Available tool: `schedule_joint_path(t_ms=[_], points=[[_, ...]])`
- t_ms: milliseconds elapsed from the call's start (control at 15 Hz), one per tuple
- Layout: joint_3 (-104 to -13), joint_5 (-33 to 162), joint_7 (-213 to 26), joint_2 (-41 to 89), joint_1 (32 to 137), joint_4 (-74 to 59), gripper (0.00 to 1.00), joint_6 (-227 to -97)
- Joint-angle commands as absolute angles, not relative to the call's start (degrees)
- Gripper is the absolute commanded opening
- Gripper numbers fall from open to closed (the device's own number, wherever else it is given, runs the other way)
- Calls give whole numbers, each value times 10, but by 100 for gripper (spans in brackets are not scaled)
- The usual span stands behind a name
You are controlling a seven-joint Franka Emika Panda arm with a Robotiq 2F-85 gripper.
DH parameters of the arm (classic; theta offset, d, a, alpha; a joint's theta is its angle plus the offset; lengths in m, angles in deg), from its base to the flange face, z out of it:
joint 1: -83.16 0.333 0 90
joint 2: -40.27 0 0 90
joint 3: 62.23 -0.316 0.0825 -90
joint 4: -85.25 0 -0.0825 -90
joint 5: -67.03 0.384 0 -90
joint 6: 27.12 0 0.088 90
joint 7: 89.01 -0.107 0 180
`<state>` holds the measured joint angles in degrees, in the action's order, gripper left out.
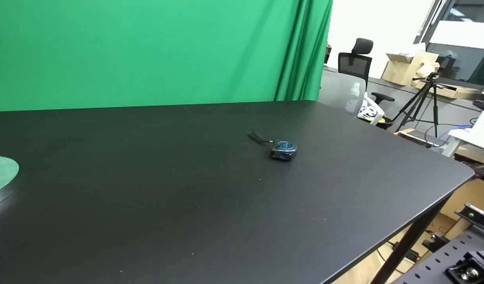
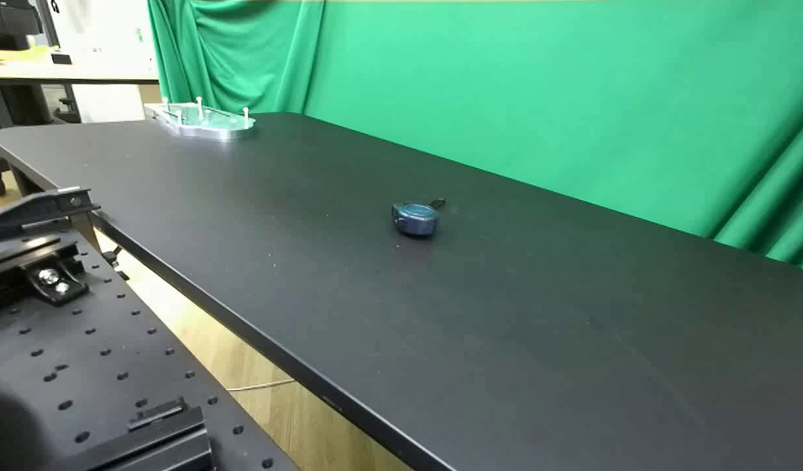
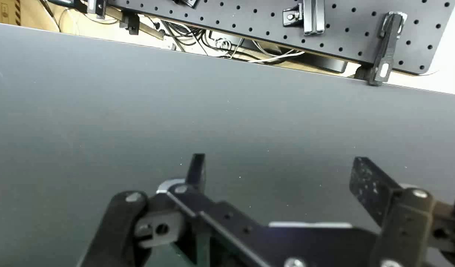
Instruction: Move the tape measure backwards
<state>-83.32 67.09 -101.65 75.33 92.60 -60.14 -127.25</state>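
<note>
The jaws of the gripper (image 3: 279, 170) stand spread wide in the wrist view, the black table (image 3: 101, 129) showing between them. The gripper comes in from the bottom of that view, how high above the surface I cannot tell. In both exterior views the blue tape measure (image 1: 284, 150) lies on the table between its two long edges, well in from each, with its dark strap (image 1: 262, 140) pointing toward the edge along the green curtain (image 1: 147, 51). Along the opposite long edge runs a perforated board (image 2: 139, 366), light wooden floor (image 2: 224, 333) showing in the gap between. Near the far short edge in an exterior view, closer to the curtain-side corner, sits a pale green piece (image 2: 214, 122) with upright posts (image 2: 199, 106). In an exterior view, past a short edge, are a black chair (image 1: 354, 65), a tripod (image 1: 435, 104) and a pale box (image 1: 399, 70).
</note>
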Motion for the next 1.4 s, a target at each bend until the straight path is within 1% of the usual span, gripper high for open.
schedule_joint_path(t_ms=[0, 933, 1333], points=[[-820, 664, -1024, 749, 941, -600, 100, -1272], [-819, 654, -1025, 752, 937, -604, 100, -1281], [-764, 606, -980, 750, 917, -623, 100, -1349]])
